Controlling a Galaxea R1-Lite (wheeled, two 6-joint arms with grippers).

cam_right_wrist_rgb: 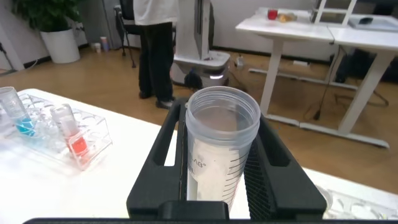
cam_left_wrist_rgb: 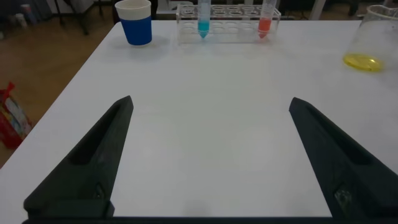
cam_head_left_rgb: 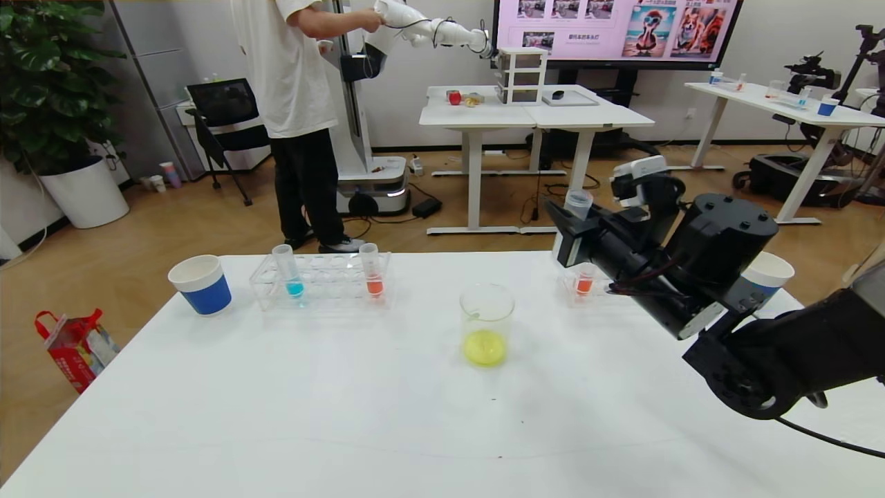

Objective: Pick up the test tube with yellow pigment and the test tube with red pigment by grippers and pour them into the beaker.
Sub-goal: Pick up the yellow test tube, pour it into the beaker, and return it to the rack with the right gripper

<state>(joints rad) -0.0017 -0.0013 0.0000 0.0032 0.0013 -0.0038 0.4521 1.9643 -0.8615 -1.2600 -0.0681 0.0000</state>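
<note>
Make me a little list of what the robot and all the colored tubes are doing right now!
right claw: shut on an empty tube, held up above the table's right side
left claw: open, holding nothing, low over bare table
beaker: mid-table, yellow liquid at its bottom
rack: blue tube and red tube standing in it
second red tube: standing in a small holder to the right, behind the right arm
paper cup: blue, left of the rack
</note>
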